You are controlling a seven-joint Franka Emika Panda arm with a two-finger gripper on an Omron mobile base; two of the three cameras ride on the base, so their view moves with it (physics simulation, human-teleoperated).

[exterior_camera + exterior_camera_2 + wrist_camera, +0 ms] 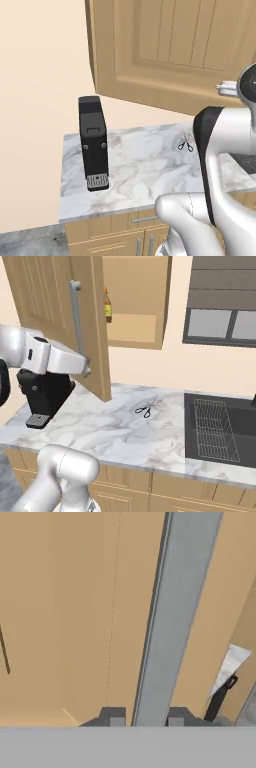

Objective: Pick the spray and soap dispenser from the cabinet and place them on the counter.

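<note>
one grey bar handle (172, 617) on cabinet (60, 301)

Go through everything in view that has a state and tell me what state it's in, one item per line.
cabinet door: swung open
gripper: shut on the door's grey bar handle
soap dispenser: upright on the cabinet shelf, not yet taken out
scissors: lying flat on the counter
coffee machine: standing upright on the counter
sink: holds a wire rack

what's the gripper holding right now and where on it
The gripper is shut on the cabinet door's grey bar handle, a fingertip on either side of its lower part.
</note>
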